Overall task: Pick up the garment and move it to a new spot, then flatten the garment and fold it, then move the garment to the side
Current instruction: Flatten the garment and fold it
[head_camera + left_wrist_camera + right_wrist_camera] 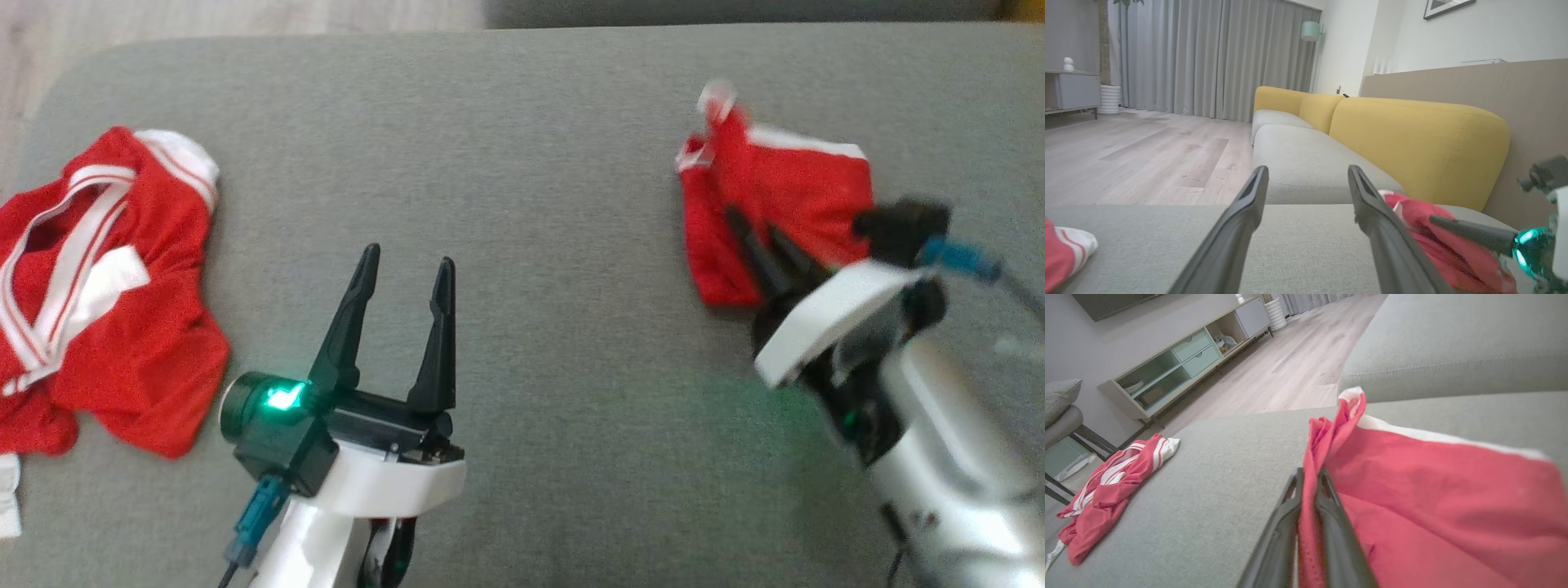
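Red garment (784, 188) sits pinched at its left side in the closed right jaws on the grey sofa (531, 163); the left jaws stand open, well apart to its left.

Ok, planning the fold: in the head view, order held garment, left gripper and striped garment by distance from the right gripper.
From the right gripper:
1. Held garment, pinched by it.
2. Left gripper, at centre, open.
3. Striped garment, far left edge.
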